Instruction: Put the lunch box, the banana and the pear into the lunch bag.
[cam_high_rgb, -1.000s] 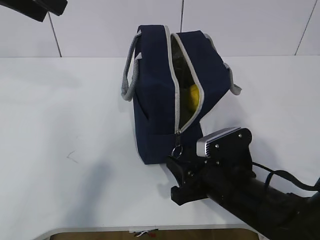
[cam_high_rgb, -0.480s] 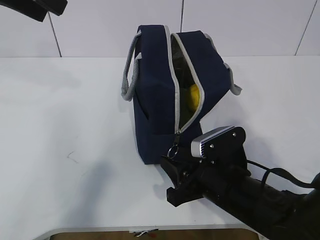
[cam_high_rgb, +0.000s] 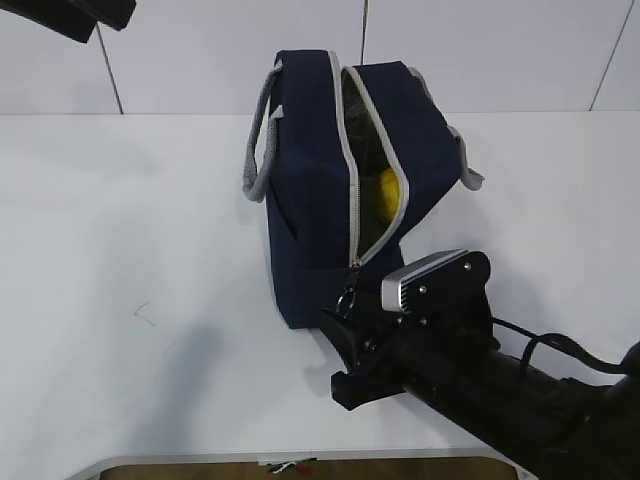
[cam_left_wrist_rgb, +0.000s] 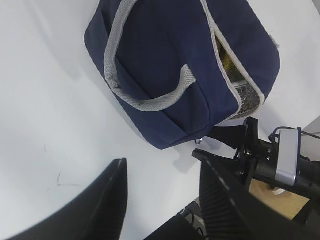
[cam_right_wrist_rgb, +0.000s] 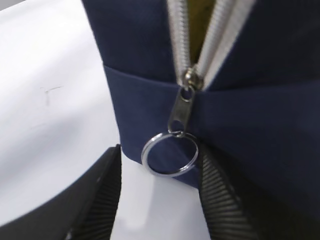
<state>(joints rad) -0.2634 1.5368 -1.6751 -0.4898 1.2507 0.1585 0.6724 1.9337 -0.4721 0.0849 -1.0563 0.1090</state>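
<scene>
On the white tabletop (cam_high_rgb: 120, 250) stands the lunch bag (cam_high_rgb: 310, 200), upright and boxy, its grey-trimmed zipper opening (cam_high_rgb: 368, 170) gaping from the top down the near face. No loose item lies on the tabletop in any view, which suggests the packing is largely or wholly done. Through the gap the exterior view shows a rounded yellow shape (cam_high_rgb: 388, 192), most likely the pear or the banana, though which one cannot be told from so narrow a glimpse; the left wrist view shows another sliver of yellow and a speckled pale surface inside the opening (cam_left_wrist_rgb: 235, 75). The lunch box is not visible anywhere, so it is either deep inside the bag or hidden, and that cannot be confirmed. Low at the front of the bag, the right gripper (cam_right_wrist_rgb: 157, 195) sits just before the zipper's lower end, its jaws spread, and the metal ring pull (cam_right_wrist_rgb: 169, 155) hangs between the two ribbed pads (cam_right_wrist_rgb: 102, 192) without being pinched. That placement reads as lining up on the ring, so what seems left is closing the zipper rather than loading anything. The left gripper (cam_left_wrist_rgb: 165, 200) hangs high above the tabletop well apart from the bag, its jaws also spread but empty. Smallest of all, the zipper slider (cam_right_wrist_rgb: 188, 80) rests at the bottom of the open teeth.
</scene>
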